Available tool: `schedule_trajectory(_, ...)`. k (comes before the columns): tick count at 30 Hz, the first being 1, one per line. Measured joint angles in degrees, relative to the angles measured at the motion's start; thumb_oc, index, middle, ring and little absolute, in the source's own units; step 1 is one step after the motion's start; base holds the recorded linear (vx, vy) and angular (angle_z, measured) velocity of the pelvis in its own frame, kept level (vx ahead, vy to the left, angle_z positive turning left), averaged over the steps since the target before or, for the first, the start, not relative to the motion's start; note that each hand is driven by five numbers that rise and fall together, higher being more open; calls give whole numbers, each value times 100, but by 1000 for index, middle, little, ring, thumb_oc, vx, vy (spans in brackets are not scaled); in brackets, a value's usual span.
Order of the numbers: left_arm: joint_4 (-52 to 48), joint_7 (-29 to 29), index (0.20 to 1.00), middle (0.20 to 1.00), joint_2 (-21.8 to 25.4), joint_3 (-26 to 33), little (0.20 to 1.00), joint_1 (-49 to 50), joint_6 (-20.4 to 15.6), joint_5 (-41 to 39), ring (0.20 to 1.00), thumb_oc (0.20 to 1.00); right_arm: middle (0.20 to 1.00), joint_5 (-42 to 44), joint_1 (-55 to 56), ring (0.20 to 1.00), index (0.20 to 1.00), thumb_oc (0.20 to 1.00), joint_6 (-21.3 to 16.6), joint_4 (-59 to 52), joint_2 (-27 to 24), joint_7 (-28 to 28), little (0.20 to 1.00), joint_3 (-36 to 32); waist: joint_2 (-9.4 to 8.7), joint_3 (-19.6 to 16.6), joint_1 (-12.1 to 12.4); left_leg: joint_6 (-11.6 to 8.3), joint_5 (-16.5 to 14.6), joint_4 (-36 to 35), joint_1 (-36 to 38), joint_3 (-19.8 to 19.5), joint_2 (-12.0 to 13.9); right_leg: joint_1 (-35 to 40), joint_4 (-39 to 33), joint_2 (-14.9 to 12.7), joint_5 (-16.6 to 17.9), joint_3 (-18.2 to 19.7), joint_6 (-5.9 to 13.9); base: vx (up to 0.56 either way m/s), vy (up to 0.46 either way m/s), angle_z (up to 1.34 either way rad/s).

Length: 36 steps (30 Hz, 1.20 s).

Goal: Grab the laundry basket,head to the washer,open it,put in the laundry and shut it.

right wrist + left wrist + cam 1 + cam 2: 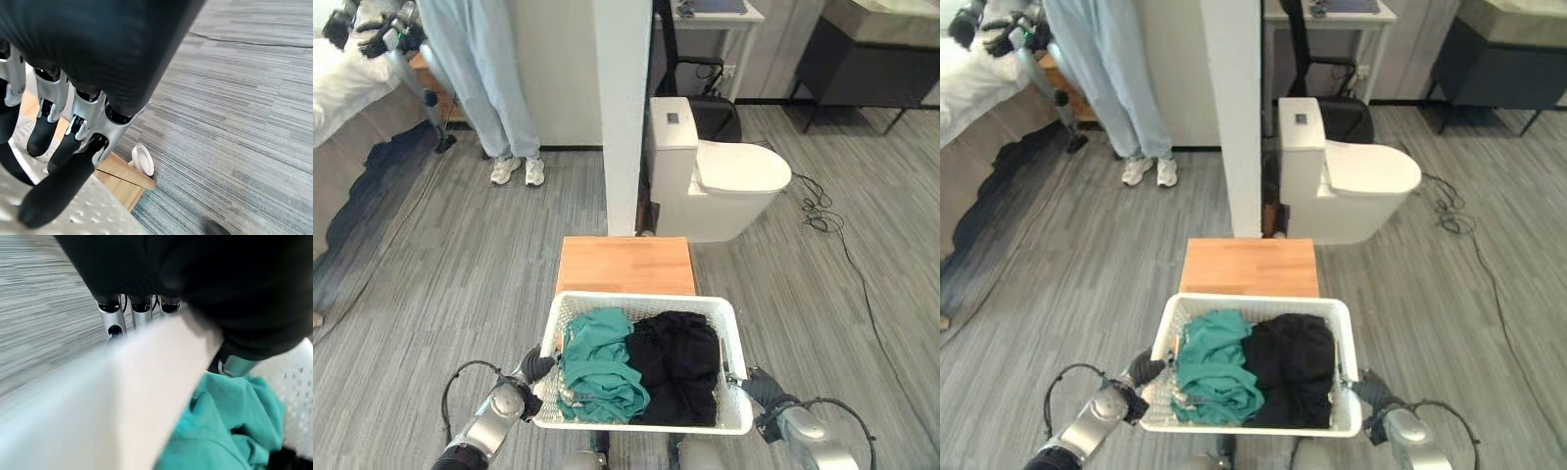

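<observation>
Grey wood-look floor (460,264), toilet (724,181) at 1 o'clock. Both hands, left hand (530,370) and right hand (751,384), have fingers curled on the white laundry basket (720,311); grab's done, next find the washer.

A low wooden counter (625,264) stands before a white pillar (623,108). White toilet (720,176) beside it. A person's legs (489,78) stand farther left.

We see both arms reaching forward, the left hand (536,368) and right hand (751,384) level with each other, fingers (58,186) curled over the laundry basket's (646,303) opposite side rims
</observation>
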Motion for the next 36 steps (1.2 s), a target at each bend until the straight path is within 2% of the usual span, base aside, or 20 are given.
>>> schedule_trajectory(2, 0, -26, 200, 200, -35, 175, 200, 77, 7, -6, 200, 200, 200, -28, -168, 200, 200, 200, 17, 34, 3, -12, 200, 98, -24, 12, 156, -88, 40, 57, -13, 199, 28, 326, -142, -106, -278, -109, 151, -164, -15, -54)
schedule_trajectory(3, 18, -31, 200, 200, -100, 255, 200, 69, 17, -10, 200, 200, 200, -78, -258, 200, 200, 200, 20, 32, -21, -18, 200, 102, 36, 25, 167, -173, 107, 186, -62, 283, 81, 596, -828, 66, -218, -13, -324, -242, -51, -67)
schedule_trajectory(6, 16, -50, 200, 200, -139, 267, 200, 112, 21, -11, 200, 200, 200, -121, -286, 200, 200, 200, 24, -57, -152, -41, 200, 201, 171, -44, 218, -175, 93, 271, -73, 398, 303, 556, -970, 275, -75, 144, -480, -101, -84, -59)
schedule_trajectory(7, 13, -50, 200, 200, -213, 347, 200, 123, 21, -16, 200, 200, 200, -167, -236, 200, 200, 200, 28, -267, -235, -48, 200, 199, 196, -68, 243, -348, 20, 274, -75, 554, 446, 431, -922, 416, -126, 329, -618, -106, -123, -56)
schedule_trajectory(10, 14, -65, 200, 200, -281, 298, 200, 114, 20, -15, 200, 200, 200, -347, -112, 200, 200, 200, 2, -355, -320, -20, 200, 99, 142, -110, 195, -516, -45, 307, -87, 631, 486, 193, -587, 418, -209, 401, -675, -128, -106, -39)
schedule_trajectory(12, 23, -151, 200, 200, -295, 205, 200, 92, 21, -14, 200, 200, 200, -509, 18, 200, 200, 200, 7, -486, -392, -45, 200, 22, 129, -121, 17, -571, 9, 279, -87, 648, 472, 24, -322, 410, -277, 494, -660, -196, -124, -15)
schedule_trajectory(16, 183, -147, 200, 200, -447, -38, 200, -86, 21, -11, 200, 200, 200, -683, 337, 200, 200, 200, -6, -789, -566, -106, 200, -182, 307, -120, -193, -565, 140, 274, -79, 631, 445, -65, -203, 428, -297, 557, -658, -124, -62, -7)
schedule_trajectory(17, 332, -135, 200, 200, -479, -164, 200, -224, 21, -11, 200, 200, 200, -736, 329, 200, 200, 200, -8, -798, -591, -147, 200, -229, 340, -90, -142, -569, 183, 312, -72, 512, 436, -71, -200, 441, -294, 648, -664, -115, -49, -38)
schedule_trajectory(18, 455, -136, 200, 200, -521, -332, 200, -350, 22, -11, 200, 200, 200, -783, 286, 200, 200, 200, -8, -801, -636, -221, 200, -290, 357, -33, -154, -573, 229, 530, -114, 103, 432, -69, -252, 475, -248, 858, -709, -177, -66, -60)
schedule_trajectory(20, 451, -136, 200, 200, -494, -443, 200, -470, 21, -13, 200, 200, 200, -796, 217, 200, 200, 200, -20, -798, -730, -236, 200, -301, 188, 112, -34, -566, 361, 1224, -448, -1570, 201, -61, -318, 468, -53, 1281, -774, -128, -38, -90)
schedule_trajectory(22, 451, -155, 200, 200, -500, -446, 200, -474, 18, -20, 200, 200, 200, -894, 15, 200, 200, 200, -36, -778, -767, -241, 200, -308, 134, 146, -50, -780, 92, 1371, -554, -2767, -25, -51, -576, 498, 179, 1654, -785, -21, 25, -102)
schedule_trajectory(23, 446, -159, 200, 200, -497, -428, 200, -480, 11, -61, 200, 200, 200, -923, -110, 200, 200, 200, -38, -779, -779, -244, 200, -310, 154, 143, -37, -807, -38, 1174, -523, -3046, -130, -55, -744, 534, 310, 1764, -772, 22, 46, -91)
schedule_trajectory(25, 342, -257, 200, 200, -511, -436, 200, -587, -107, -264, 200, 200, 200, -1018, -160, 200, 200, 200, -46, -773, -841, -337, 200, -426, 271, 130, -199, -693, -40, 908, -489, -2728, -247, 29, -1090, 656, 538, 1828, -683, 68, 119, -54)
schedule_trajectory(26, 231, -295, 200, 200, -519, -447, 200, -567, -161, -311, 200, 200, 200, -1019, -156, 200, 200, 200, -41, -742, -920, -354, 200, -449, 422, 75, -234, -616, -92, 742, -375, -2498, -173, 44, -1181, 809, 559, 1838, -632, 93, 193, -13)
schedule_trajectory(27, 257, -329, 200, 200, -520, -531, 200, -745, -216, -418, 200, 200, 200, -1015, -155, 200, 200, 200, -41, -651, -848, -369, 200, -599, 482, 103, -429, -614, -356, 481, -154, -2162, -24, 130, -1223, 872, 484, 1771, -676, 51, 196, -33)
schedule_trajectory(29, 256, -312, 200, 200, -479, -541, 200, -818, -222, -422, 200, 200, 200, -1013, -225, 200, 200, 200, -50, -657, -837, -440, 200, -603, 379, 125, -374, -601, -372, 260, -21, -1902, -72, 36, -1080, 751, 448, 1744, -619, 8, 257, -61)
schedule_trajectory(30, 255, -310, 200, 200, -457, -563, 200, -848, -216, -422, 200, 200, 200, -1013, -194, 200, 200, 200, -50, -704, -758, -443, 200, -613, 305, 128, -471, -562, -332, 290, 29, -1803, -200, -52, -1119, 604, 503, 1797, -523, -14, 267, -63)
schedule_trajectory(32, 254, -252, 200, 200, -477, -589, 200, -848, -190, -427, 200, 200, 200, -1008, -158, 200, 200, 200, -47, -711, -691, -486, 200, -668, 404, 93, -461, -404, -281, 261, 98, -1638, -275, -83, -1147, 530, 544, 1933, -362, -2, 223, -65)
schedule_trajectory(34, 236, -251, 200, 200, -489, -570, 200, -877, -194, -462, 200, 200, 200, -993, -81, 200, 200, 200, -41, -649, -686, -475, 200, -653, 529, 51, -582, -307, -318, 282, 115, -1394, -396, -73, -1277, 397, 676, 2145, -196, -9, 267, -65)
schedule_trajectory(36, 238, -249, 200, 200, -479, -535, 200, -877, -198, -466, 200, 200, 200, -863, -81, 200, 200, 200, -39, -542, -640, -463, 200, -600, 546, 44, -572, -239, -342, 231, 190, -1137, -433, -53, -1397, 358, 755, 2406, -89, -22, 202, -60)
